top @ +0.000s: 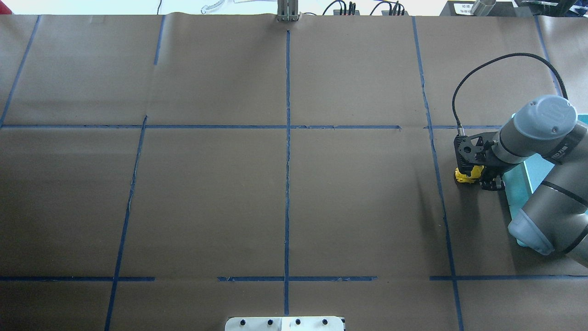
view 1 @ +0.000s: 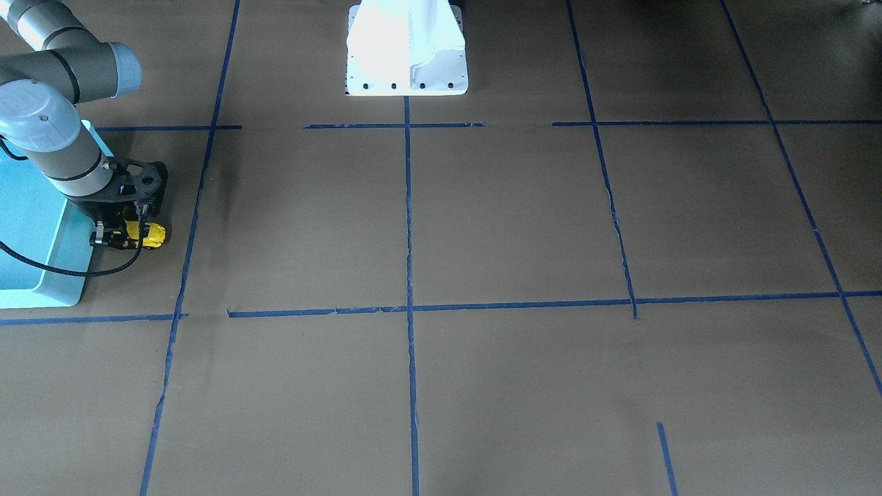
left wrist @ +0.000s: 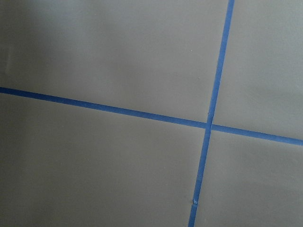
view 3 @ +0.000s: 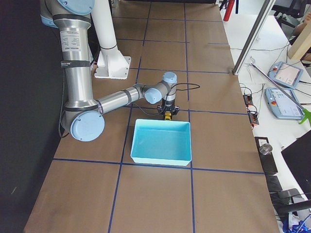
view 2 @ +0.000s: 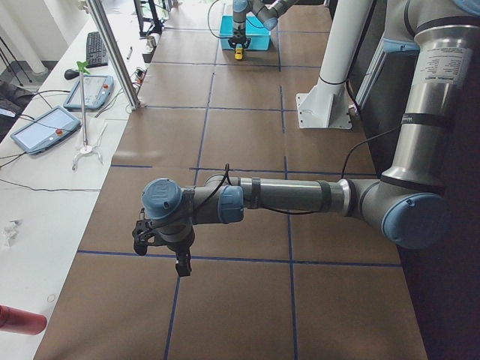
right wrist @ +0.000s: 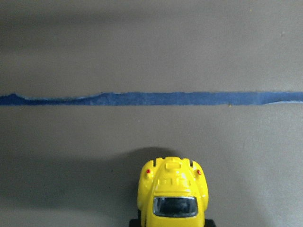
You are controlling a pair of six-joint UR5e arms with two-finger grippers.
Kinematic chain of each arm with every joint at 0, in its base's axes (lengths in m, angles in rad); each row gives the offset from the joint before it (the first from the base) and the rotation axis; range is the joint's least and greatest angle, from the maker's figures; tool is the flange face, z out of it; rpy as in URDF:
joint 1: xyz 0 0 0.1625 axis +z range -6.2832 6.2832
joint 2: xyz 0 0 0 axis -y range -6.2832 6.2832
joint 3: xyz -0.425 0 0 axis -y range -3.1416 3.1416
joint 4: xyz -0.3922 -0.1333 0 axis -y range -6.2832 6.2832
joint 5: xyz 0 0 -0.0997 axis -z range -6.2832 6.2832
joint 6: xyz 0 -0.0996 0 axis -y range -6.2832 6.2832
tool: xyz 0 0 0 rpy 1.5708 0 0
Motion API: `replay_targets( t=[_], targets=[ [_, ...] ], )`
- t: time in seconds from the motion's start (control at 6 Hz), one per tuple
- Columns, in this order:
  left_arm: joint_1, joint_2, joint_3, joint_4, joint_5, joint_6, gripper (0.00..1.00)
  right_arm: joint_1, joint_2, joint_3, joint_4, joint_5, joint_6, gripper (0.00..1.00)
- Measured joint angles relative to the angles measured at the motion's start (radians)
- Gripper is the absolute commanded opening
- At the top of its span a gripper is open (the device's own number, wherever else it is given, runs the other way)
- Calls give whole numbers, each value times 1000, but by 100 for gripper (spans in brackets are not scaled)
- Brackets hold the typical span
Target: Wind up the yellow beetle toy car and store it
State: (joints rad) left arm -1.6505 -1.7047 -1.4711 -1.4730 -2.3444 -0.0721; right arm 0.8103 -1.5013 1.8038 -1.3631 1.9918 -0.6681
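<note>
R gripper [view 1: 120, 238] is clamped on the yellow beetle toy car [view 1: 153, 235], low over the brown paper [view 1: 482, 220] near the table's right edge. You can't tell from these views whether the wheels touch down. Car is outside the blue bin [view 3: 160, 159], just beside the bin wall facing the table's middle, w/ a blue tape line [right wrist: 151, 98] ahead of it. L gripper [view 2: 182, 268] hangs near the left edge over a tape cross [left wrist: 208, 125]; can't tell if it's open or closed.
</note>
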Motion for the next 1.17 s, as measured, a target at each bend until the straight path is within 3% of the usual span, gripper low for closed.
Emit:
replay_targets(
  t=[0.5,0.83,1.17],
  targets=[
    [0,0,-3,0,-1,0,100,-24,31,130,-46,55,7,0],
    [0,0,-4,0,-2,0,100,-125,221,125,-203,39,22,0],
    [0,0,-4,0,-2,0,100,-257,424,82,-321,-38,114,0]
  ],
)
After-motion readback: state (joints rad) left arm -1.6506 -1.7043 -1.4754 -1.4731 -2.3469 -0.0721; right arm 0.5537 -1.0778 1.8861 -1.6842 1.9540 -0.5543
